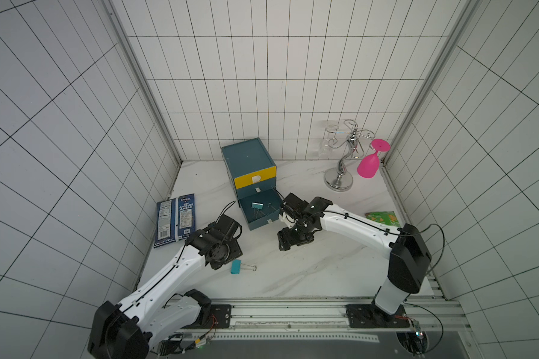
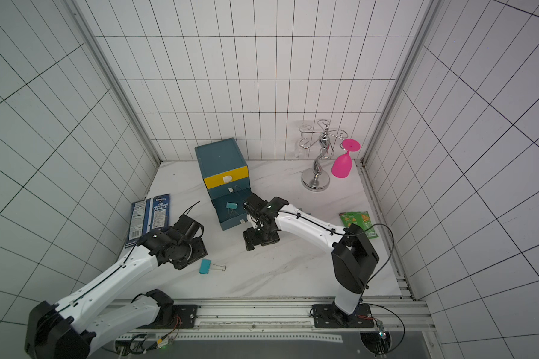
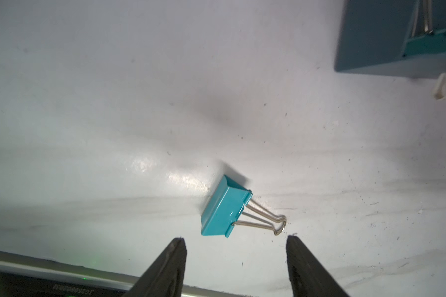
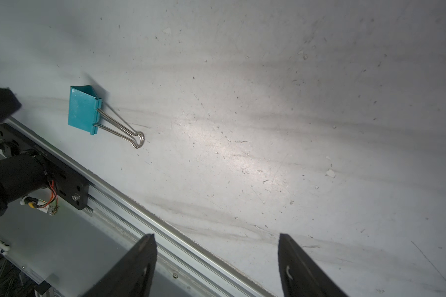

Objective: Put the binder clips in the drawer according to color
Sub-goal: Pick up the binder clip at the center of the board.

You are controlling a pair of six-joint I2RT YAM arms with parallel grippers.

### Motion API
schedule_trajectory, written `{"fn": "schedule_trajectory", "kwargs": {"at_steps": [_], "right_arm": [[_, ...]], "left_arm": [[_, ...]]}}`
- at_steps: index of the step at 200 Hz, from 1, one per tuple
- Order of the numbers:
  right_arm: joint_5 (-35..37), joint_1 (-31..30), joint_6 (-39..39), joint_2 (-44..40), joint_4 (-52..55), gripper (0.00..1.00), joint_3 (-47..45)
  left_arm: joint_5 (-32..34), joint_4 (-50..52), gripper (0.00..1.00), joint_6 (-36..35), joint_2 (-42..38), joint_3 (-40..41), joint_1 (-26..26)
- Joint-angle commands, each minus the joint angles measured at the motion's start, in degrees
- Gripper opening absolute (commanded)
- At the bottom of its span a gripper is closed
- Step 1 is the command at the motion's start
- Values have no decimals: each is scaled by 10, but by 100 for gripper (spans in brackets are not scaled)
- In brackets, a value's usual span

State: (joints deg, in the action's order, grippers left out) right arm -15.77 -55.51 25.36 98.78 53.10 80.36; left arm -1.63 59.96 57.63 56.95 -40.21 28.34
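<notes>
Jaws of the left gripper apart, nothing between them. Just ahead of the tips, in line with the gap: a teal binder clip, flat on the white table, wire handles folded out together, loop end close to one fingertip but clear of it.

Jaws of the right gripper spread wide as well (also empty), over bare table. Same clip well apart from them, off to one side.

Just beside the right jaws in both top views: the pulled-out bottom drawer of the dark-teal cabinet, holding a second teal clip and more wire handles (count unclear). Yellow top drawer pushed in.

Well away from both pairs of jaws: a blue chip bag, a green packet, a chrome glass rack with a pink glass hung upside down.
</notes>
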Motion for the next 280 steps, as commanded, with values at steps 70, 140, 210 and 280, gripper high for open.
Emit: {"fn": "schedule_trajectory", "kwargs": {"at_steps": [70,140,210,280], "right_arm": [[31,1,21,-50,2,78,-44],[44,6,28,-78,3,78,-66],[46,20,19,-80,11,78,-61],[49,36,13,-82,13,78,-64]], "left_arm": [[-114,-96,72,198,-63,110,-11],[-73,-131,74,210,-54,137,-42],[-121,-193,75,182,39,125,-71],[-113,-190,75,152,77,106,-95]]}}
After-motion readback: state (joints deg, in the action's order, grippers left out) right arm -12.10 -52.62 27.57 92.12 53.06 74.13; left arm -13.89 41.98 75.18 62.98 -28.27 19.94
